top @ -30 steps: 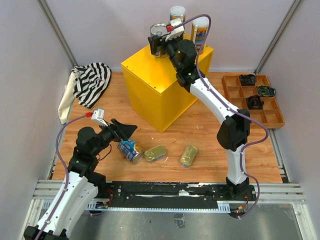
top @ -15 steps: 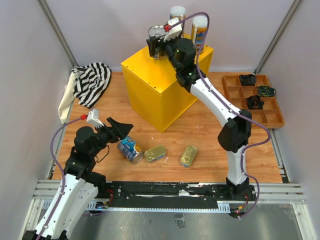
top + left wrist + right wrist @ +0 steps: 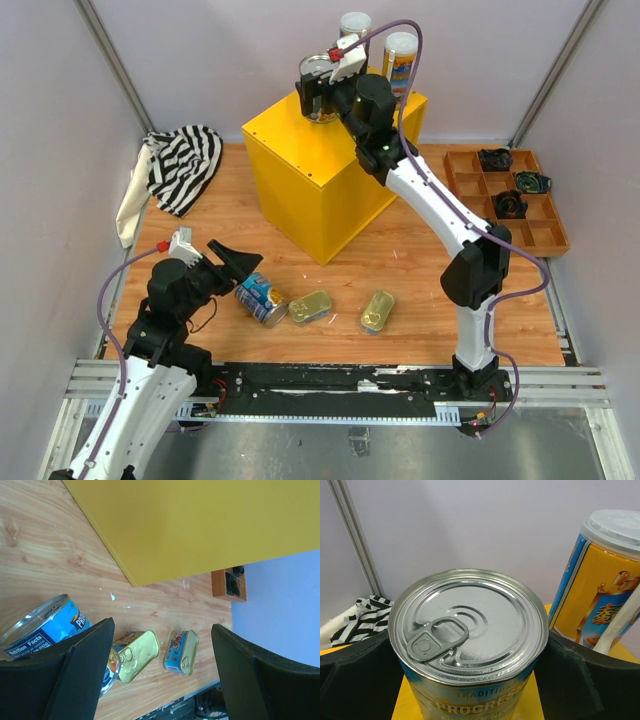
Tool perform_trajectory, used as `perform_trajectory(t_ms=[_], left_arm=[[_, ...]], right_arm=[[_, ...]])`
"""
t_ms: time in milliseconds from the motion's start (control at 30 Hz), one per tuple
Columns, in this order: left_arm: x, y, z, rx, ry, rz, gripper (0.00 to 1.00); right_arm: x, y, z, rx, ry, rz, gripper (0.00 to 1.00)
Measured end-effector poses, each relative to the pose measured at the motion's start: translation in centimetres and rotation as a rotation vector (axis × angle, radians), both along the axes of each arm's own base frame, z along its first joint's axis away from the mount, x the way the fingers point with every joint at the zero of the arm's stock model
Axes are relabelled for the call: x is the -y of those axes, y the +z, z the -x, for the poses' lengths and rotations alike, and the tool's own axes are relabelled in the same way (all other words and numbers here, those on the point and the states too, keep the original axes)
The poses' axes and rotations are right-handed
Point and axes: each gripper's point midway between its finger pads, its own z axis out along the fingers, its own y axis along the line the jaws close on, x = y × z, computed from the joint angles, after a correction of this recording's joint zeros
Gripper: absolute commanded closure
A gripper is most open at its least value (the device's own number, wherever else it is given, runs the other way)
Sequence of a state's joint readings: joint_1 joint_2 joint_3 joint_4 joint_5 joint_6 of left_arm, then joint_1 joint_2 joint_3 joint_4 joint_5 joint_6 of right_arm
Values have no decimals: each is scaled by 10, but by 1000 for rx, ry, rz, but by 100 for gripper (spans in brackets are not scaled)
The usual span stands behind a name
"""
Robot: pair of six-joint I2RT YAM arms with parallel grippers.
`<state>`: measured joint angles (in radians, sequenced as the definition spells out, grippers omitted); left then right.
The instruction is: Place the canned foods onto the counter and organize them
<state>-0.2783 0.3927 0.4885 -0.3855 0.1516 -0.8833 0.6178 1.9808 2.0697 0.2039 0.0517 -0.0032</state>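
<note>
Up close, the right fingers (image 3: pixel 355 667) flank the silver-topped can (image 3: pixel 465 625); whether they grip it, I cannot tell. Only the top view shows it standing on the yellow box (image 3: pixel 310 175) beside two tall cans (image 3: pixel 399 55). The left fingers (image 3: pixel 75 680) gape empty near a toppled blue can (image 3: pixel 45 627) and golden tins (image 3: pixel 137 650) on the worktop (image 3: pixel 40 555).

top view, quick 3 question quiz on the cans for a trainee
1. True or false: three cans stand on the yellow box.
2. How many cans lie on the wooden table?
3. The right gripper has between its jaws: A) a flat tin B) the silver-topped can C) nothing.
Key: 1 true: two tall cans plus the silver-topped one. 2 three: blue can, two golden tins. 3 B.
</note>
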Motion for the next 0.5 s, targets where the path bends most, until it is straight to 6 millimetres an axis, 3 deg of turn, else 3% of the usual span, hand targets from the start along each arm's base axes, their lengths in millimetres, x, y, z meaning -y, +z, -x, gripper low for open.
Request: perform_trajectory(t_ms=[167, 333, 500], left_arm=[[0, 1, 3, -7, 6, 21, 4], [0, 0, 5, -18, 9, 28, 4], [-1, -4, 7, -37, 10, 24, 3]], right_arm=[[0, 1, 0, 1, 1, -2, 6], [-1, 2, 1, 3, 10, -5, 1], [-2, 4, 3, -1, 22, -11, 1]])
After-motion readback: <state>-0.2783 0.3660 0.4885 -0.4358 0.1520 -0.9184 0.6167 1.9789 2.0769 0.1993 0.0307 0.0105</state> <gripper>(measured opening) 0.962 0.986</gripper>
